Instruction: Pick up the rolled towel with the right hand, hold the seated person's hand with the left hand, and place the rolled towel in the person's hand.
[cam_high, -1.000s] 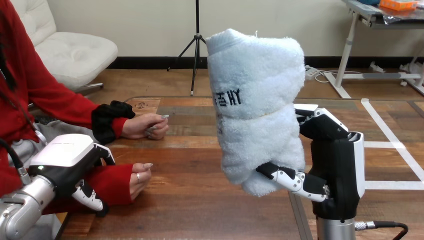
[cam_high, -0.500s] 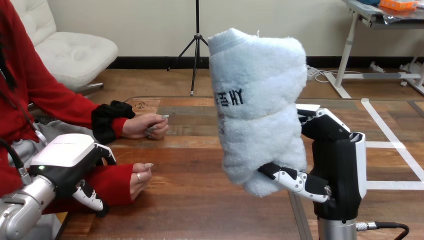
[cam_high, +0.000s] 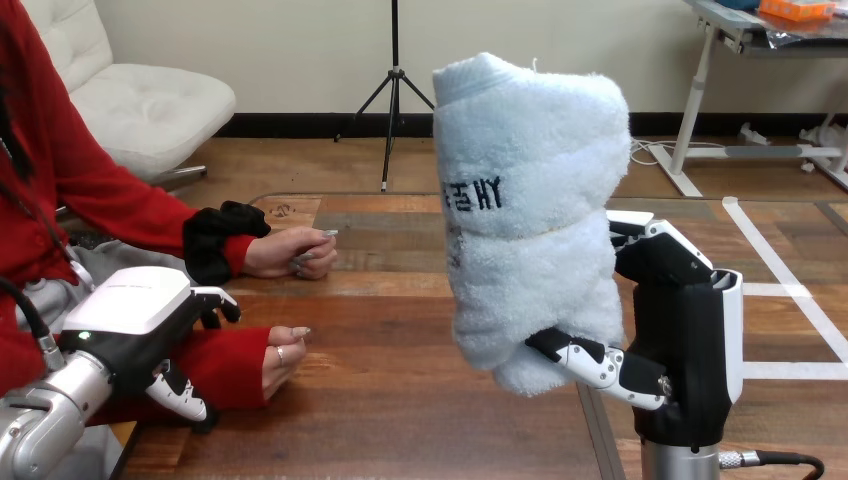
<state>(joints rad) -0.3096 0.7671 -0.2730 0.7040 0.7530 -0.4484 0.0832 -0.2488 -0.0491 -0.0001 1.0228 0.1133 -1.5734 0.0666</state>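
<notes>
A pale blue rolled towel (cam_high: 530, 210) stands upright in the air over the table's middle, with my right hand (cam_high: 680, 330) shut on its lower half, thumb across the front. My left hand (cam_high: 135, 325) hovers at the lower left, fingers relaxed, just over the red sleeve of the person's nearer arm. The person's nearer hand (cam_high: 282, 355) rests on the table, a little to the right of my left hand and apart from it. The person's farther hand (cam_high: 295, 252) lies loosely closed on the table behind it.
The wooden table (cam_high: 400, 400) stretches bare between the person's hands and the towel. A metal seam (cam_high: 598, 435) runs across the tabletop below the towel.
My right hand has carried the towel slightly to the right. My left hand's fingers have spread a little toward the person's nearer hand. The person's hands have stayed put.
</notes>
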